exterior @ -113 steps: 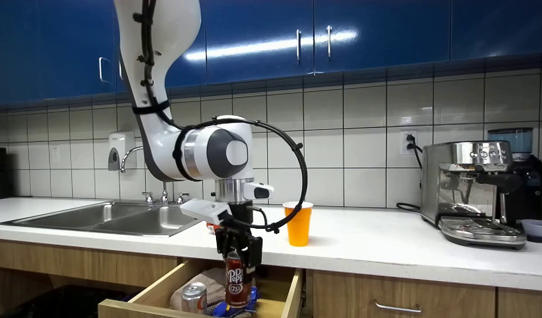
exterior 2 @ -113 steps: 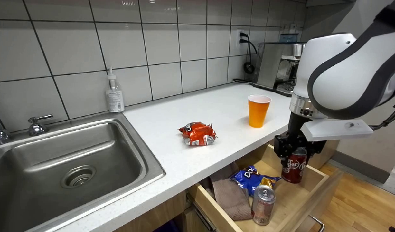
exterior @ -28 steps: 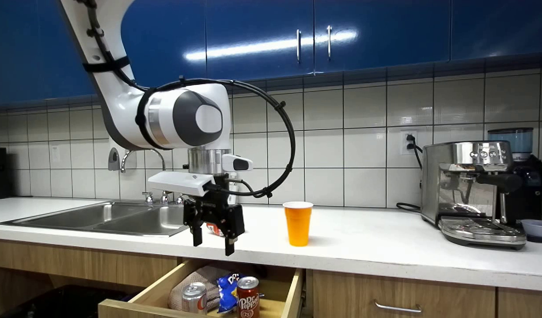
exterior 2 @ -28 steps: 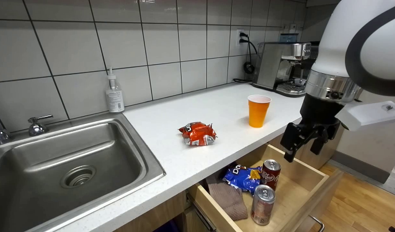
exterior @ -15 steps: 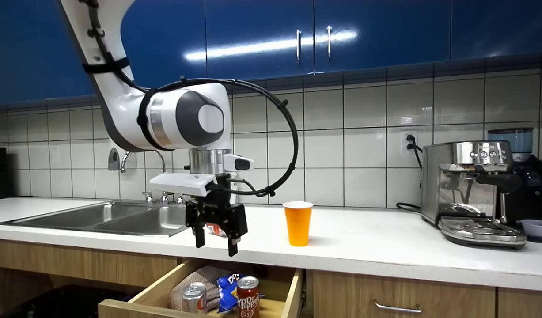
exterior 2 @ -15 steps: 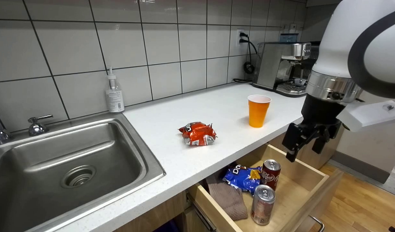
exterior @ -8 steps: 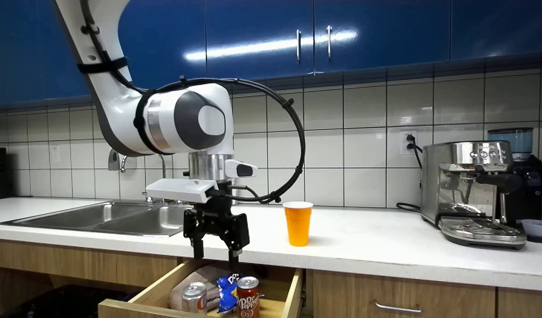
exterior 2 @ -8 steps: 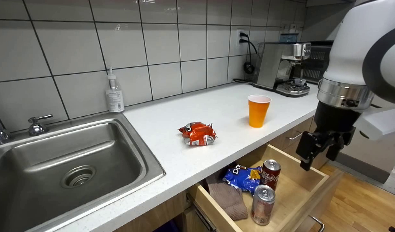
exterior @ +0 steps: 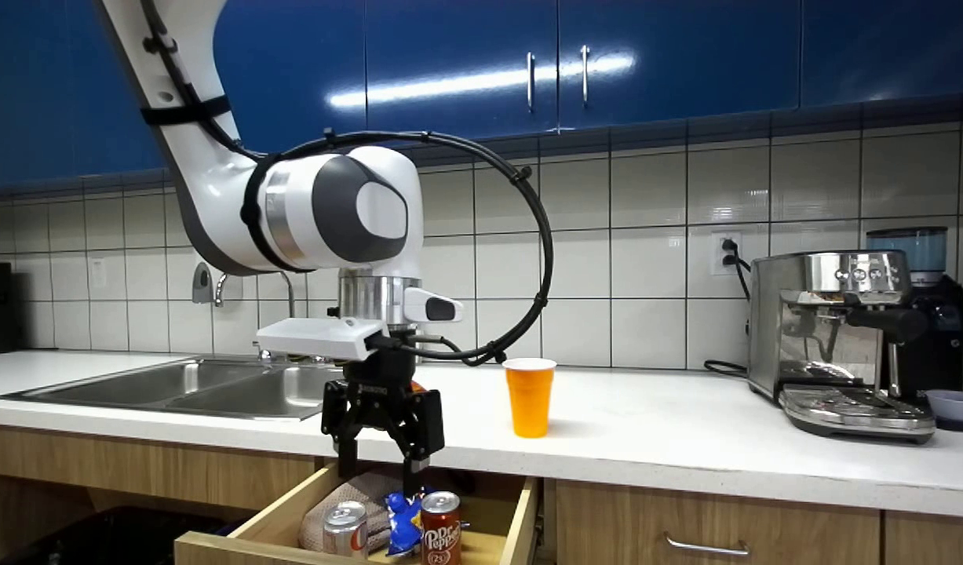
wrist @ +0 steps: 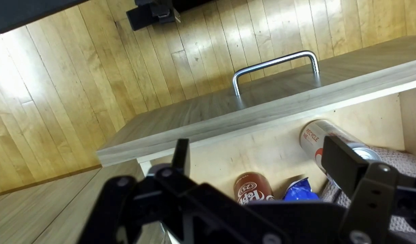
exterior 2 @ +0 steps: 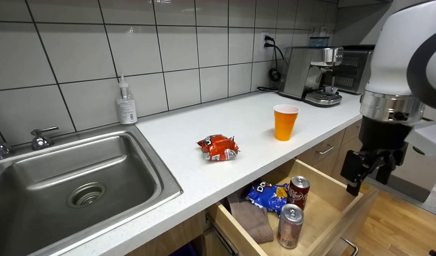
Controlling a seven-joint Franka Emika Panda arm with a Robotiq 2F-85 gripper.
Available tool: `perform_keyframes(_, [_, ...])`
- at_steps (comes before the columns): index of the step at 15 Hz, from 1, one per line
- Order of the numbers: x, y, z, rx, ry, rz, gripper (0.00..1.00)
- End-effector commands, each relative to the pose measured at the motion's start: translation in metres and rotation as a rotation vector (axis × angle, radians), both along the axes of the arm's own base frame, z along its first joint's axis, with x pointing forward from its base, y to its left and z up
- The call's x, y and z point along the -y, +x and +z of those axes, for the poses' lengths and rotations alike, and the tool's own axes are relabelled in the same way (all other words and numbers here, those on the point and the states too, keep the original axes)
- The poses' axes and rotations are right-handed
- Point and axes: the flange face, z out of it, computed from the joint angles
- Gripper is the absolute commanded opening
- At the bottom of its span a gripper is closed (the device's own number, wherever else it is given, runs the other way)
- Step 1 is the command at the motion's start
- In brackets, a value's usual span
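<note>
My gripper (exterior: 380,469) stands open with nothing between its fingers, above the pulled-out wooden drawer (exterior 2: 322,222). In an exterior view the gripper (exterior 2: 368,183) hangs near the drawer's front panel. Inside the drawer a dark red Dr Pepper can (exterior 2: 299,192) stands upright beside a blue chip bag (exterior 2: 269,195). A silver can (exterior 2: 290,227) stands upright closer to the front, next to a brown cloth (exterior 2: 251,218). In the wrist view the Dr Pepper can (wrist: 253,188) shows between the fingers, lower down and apart from them; the right finger partly covers the silver can (wrist: 313,140).
On the white counter are an orange cup (exterior 2: 285,124) and a red chip bag (exterior 2: 219,147). A steel sink (exterior 2: 132,156), a soap bottle (exterior 2: 126,106) and a coffee machine (exterior: 842,345) are around them. The drawer's metal handle (wrist: 275,62) juts out over the wooden floor.
Earlier the gripper held the Dr Pepper can; now that can stands released in the drawer. The open gripper rose away, and over the last second has sunk and moved toward the drawer's front.
</note>
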Motion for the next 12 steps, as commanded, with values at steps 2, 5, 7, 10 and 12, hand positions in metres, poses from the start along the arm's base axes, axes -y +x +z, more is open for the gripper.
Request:
perform_keyframes(2, [0.003,-0.006,0.002,-0.037,0.042,0.044,1.0])
perform_keyframes(5, [-0.001,-0.008,-0.005,-0.066,0.062,0.07,1.0])
perform_keyframes(7, [-0.005,-0.01,-0.013,-0.092,0.061,0.093,1.0])
perform_keyframes(10, [-0.01,-0.012,-0.028,-0.116,0.046,0.105,1.0])
perform_keyframes(12, [-0.014,-0.013,-0.038,-0.135,0.042,0.111,1.0])
